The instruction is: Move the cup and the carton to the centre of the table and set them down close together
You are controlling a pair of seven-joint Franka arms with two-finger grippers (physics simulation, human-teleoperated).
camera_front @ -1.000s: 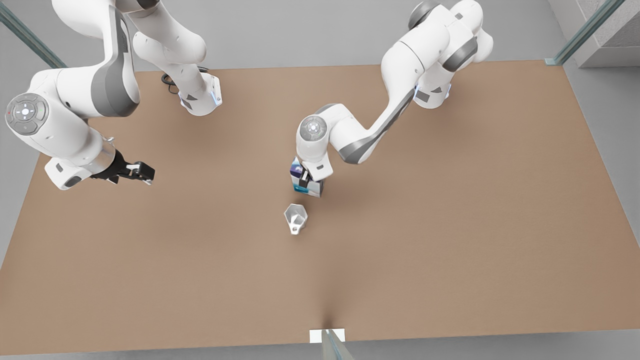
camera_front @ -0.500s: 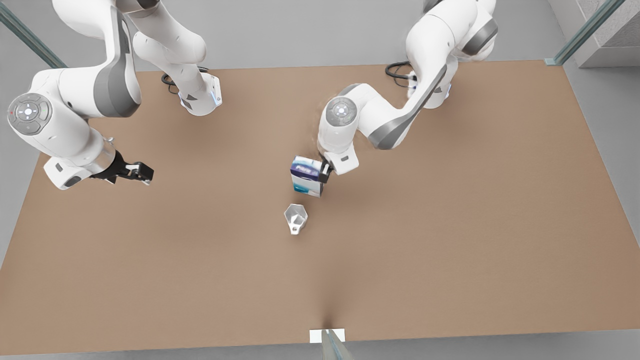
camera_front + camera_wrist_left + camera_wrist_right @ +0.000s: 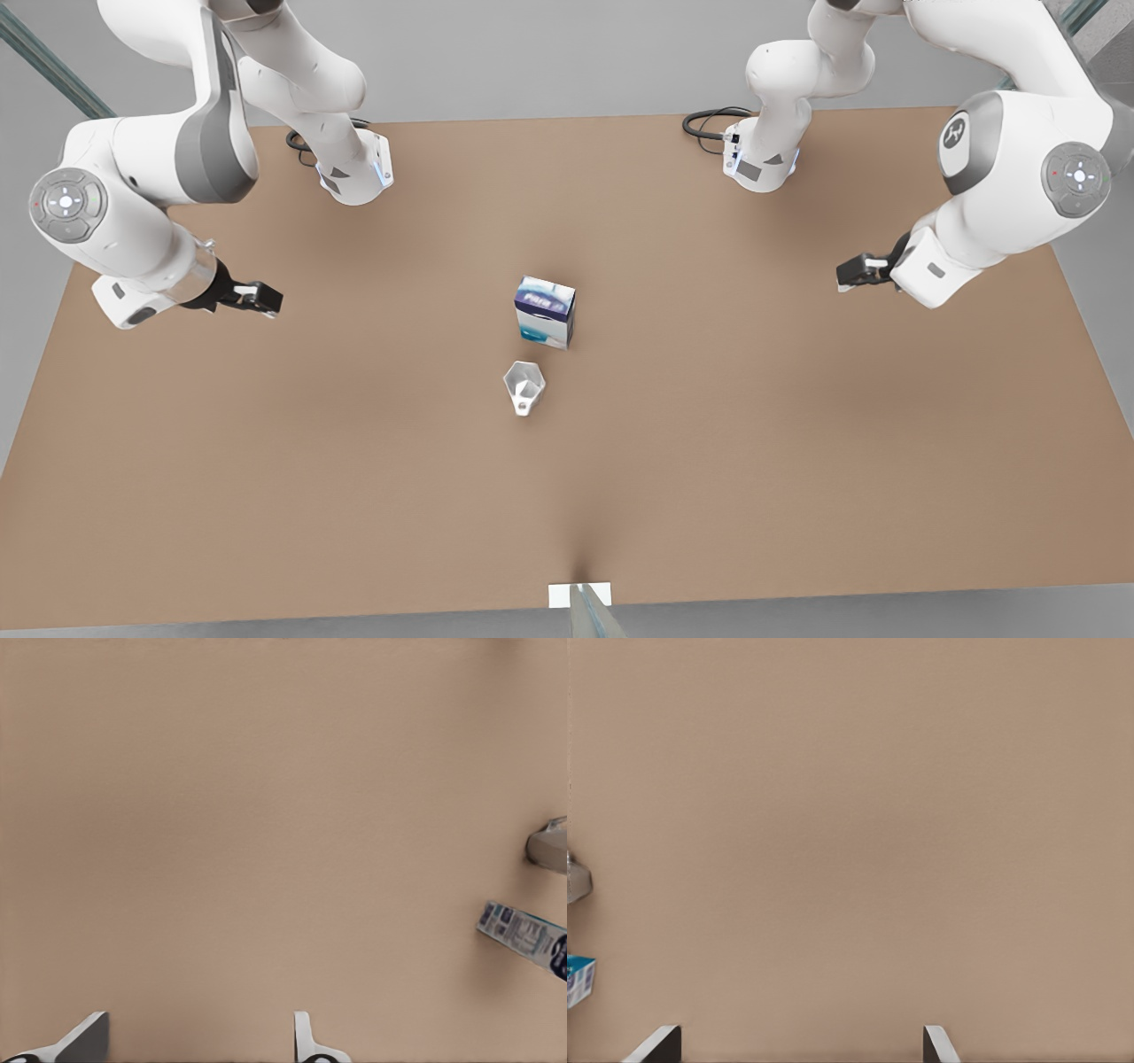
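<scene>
The carton [image 3: 545,311] and cup [image 3: 524,387] stand close together mid-table [image 3: 797,461], with the left gripper [image 3: 263,299] and right gripper [image 3: 852,272] spread, empty, well apart near opposite edges.

You have the carton [image 3: 545,311] standing upright at the middle of the table [image 3: 797,425], a small white box with blue and purple print on its upper part and teal at the base, nothing gripping it. At about its 7 o'clock, near but not touching, sits the cup [image 3: 524,386]: a smaller white-grey mug with a faceted rim, upright, its little handle pointing to 6 o'clock toward the table's near edge.
</scene>
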